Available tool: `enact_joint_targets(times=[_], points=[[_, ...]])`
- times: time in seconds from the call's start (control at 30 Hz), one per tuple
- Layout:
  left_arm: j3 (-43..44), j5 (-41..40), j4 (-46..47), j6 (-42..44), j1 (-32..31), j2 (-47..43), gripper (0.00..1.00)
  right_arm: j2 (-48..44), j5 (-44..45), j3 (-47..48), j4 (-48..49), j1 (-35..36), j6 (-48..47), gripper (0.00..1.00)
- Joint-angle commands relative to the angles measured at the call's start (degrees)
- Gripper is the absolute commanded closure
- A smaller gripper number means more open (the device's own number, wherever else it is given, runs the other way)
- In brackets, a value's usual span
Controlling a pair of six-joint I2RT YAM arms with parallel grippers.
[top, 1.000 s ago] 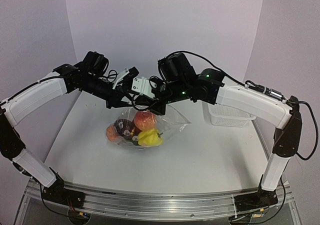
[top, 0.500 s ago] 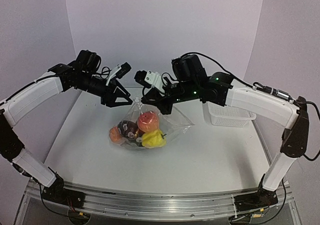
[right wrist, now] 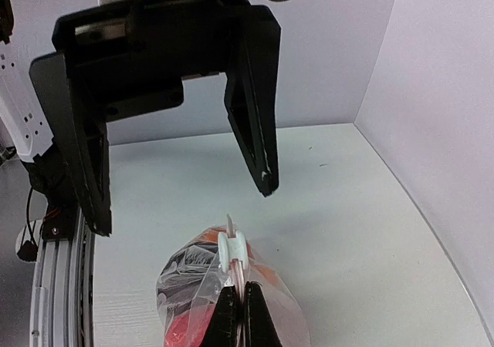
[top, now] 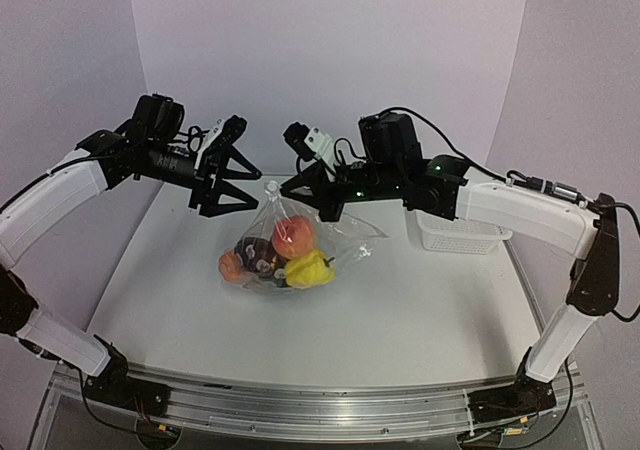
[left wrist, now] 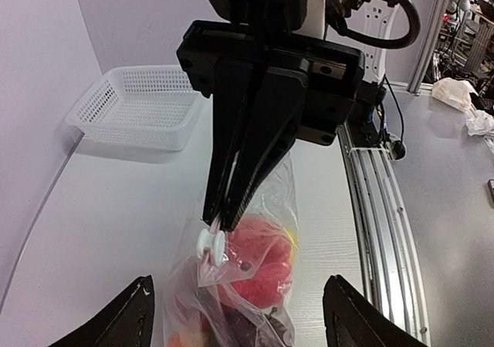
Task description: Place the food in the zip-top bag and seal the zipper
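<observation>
The zip-top bag [top: 335, 238] hangs by its top corner, its bottom clear of the table. The food inside is a red-peach piece [top: 292, 237], a yellow one [top: 310, 268], an orange one [top: 230, 266] and a dark purple one [top: 255, 253]. My right gripper [top: 283, 192] is shut on the zipper [right wrist: 245, 274] just behind its white slider [right wrist: 234, 247]. My left gripper [top: 258, 192] is open, its fingers [left wrist: 137, 310] standing wide on either side of the bag [left wrist: 255, 285] without touching it. In the left wrist view the slider [left wrist: 210, 245] sits at the tips of the right gripper [left wrist: 220, 217].
A white perforated basket [top: 455, 232] stands at the back right of the table, behind the right arm; it also shows in the left wrist view as the basket [left wrist: 139, 108]. Purple walls close in the back and sides.
My left gripper has opened and drawn back to the left, off the bag's top. The right gripper has kept its hold and shifted slightly right, and the bag's top has risen slightly.
</observation>
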Motion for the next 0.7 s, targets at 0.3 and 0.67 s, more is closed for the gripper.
enact_joint_targets(times=[0.3, 0.67], points=[[5.5, 3.7, 5.5, -3.1, -0.2, 3.6, 0.32, -6.3, -3.5, -2.5, 18.5, 0.1, 8.2, 1.00], [5.9, 8.0, 8.6, -7.1, -1.8, 4.9, 0.59, -5.1, -5.8, -2.2, 20.6, 0.0, 9.9, 1.00]])
